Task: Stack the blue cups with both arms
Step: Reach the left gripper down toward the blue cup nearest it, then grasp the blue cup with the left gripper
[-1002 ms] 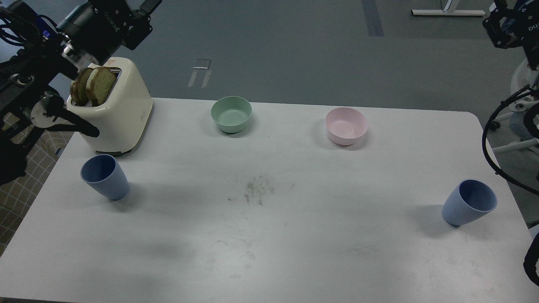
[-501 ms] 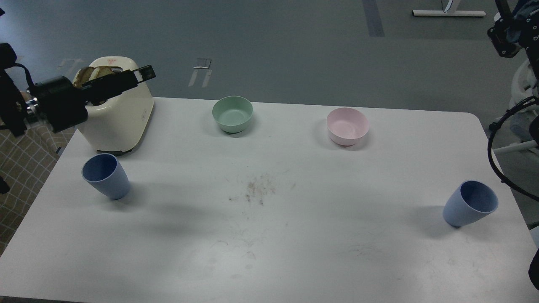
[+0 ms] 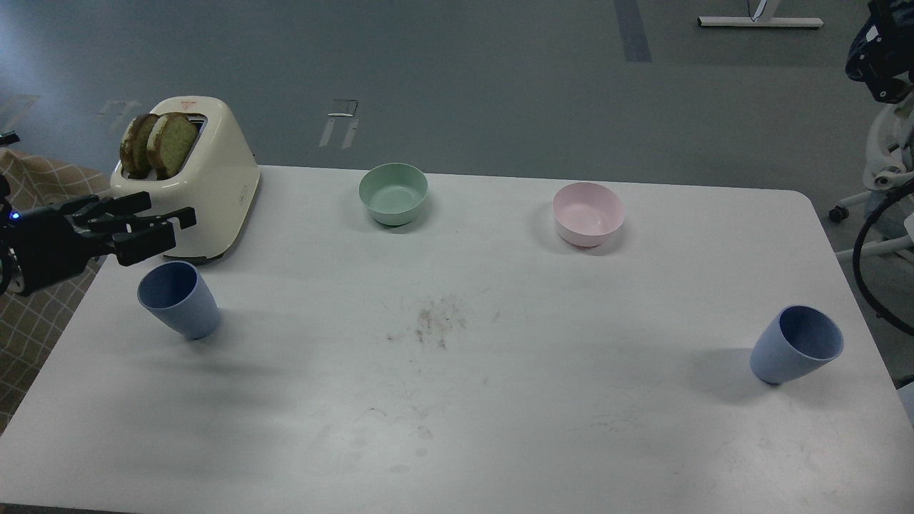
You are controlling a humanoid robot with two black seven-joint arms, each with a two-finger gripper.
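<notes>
White rectangular tabletop (image 3: pixel 500 400), rounded corners, fills most of the frame; faint dark scuffs at centre.

Left black jointed arm (image 3: pixel 36 246): enters at the left edge, mid-height, lying nearly horizontal and pointing right. Its left gripper (image 3: pixel 153 225) hangs just in front of the toaster's lower face and just above the left cup's rim, apart from both. Two finger bars show one above the other with a narrow gap between them; jaws slightly parted, holding nothing.

Right black jointed arm (image 3: pixel 882 57): only a dark block at the upper right corner of the frame, off the tabletop, with a black cable looping down the right edge. Its jaws cannot be told apart; open or closed cannot be told.

Left matte periwinkle-blue tapered plastic cup (image 3: pixel 178 300): left side of the frame, standing on the tabletop, mouth up, below the toaster.

Right matte periwinkle-blue tapered plastic cup (image 3: pixel 796 345): lower right of the frame near the tabletop's right edge, mouth up. The two cups are well apart, unstacked.

Cream glossy two-slot toaster (image 3: pixel 196 196): upper left, two browned bread slices (image 3: pixel 157 143) standing in its slots.

Mint-green round bowl (image 3: pixel 393 193): upper centre, empty.

Pale pink round bowl (image 3: pixel 588 213): upper centre-right, empty.
</notes>
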